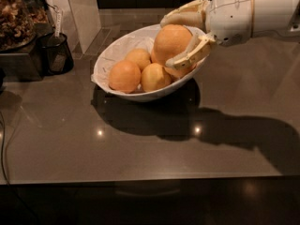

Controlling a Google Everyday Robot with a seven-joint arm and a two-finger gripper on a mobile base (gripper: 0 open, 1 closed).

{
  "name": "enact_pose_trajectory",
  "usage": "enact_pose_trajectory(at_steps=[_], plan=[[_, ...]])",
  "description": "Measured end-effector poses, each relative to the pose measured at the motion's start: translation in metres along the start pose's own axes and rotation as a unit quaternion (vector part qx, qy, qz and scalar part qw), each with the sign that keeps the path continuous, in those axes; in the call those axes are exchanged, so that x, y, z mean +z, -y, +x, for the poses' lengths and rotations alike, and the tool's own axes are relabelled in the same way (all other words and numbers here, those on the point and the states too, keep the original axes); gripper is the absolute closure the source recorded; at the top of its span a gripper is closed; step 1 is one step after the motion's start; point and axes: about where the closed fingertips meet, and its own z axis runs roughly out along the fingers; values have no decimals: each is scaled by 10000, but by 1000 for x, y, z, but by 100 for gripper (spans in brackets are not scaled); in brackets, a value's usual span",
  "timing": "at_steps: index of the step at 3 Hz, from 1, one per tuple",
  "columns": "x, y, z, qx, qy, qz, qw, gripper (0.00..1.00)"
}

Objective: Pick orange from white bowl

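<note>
- The dark counter is the biggest thing. It is flat and shiny. Its front edge runs across low down, well in front of the bowl.
- There is lots of bare counter in front of the bowl and to its right. A big dark shadow lies there.
- My white arm comes in from the top right corner, above the counter.
- The white bowl sits near the back of the counter, in the middle. It is wide and oval, with a thin bumpy rim.
- A tall pale panel stands behind the bowl, on its left.
- A glass jar with brown bits is at the far left edge.
- My gripper is over the right side of the bowl, above its rim.
- It is holding the orange. One finger is behind it and the other finger presses from the front.
- This orange is higher than the others. It is over the right half of the bowl. I cannot tell if it touches the one under it.
- Three more oranges lie close together in the left and middle of the bowl. Part of another one shows under my front finger.
- A small black mesh cup stands left of the bowl, near it but apart. That side has less room.
- A thin cable runs down the left edge.
</note>
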Motion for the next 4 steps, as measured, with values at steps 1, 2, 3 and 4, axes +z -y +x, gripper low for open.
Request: enact_pose_trajectory(at_steps=[1,2,3,4], plan=[[0,0,0,-2,-1,1,10000,100],[-4,-7,-12,-108,-59,63,9999,100],[-17,-21,-41,-409,-163,285,9986,100],[-32,-36,-60,-583,-210,500,9968,100]])
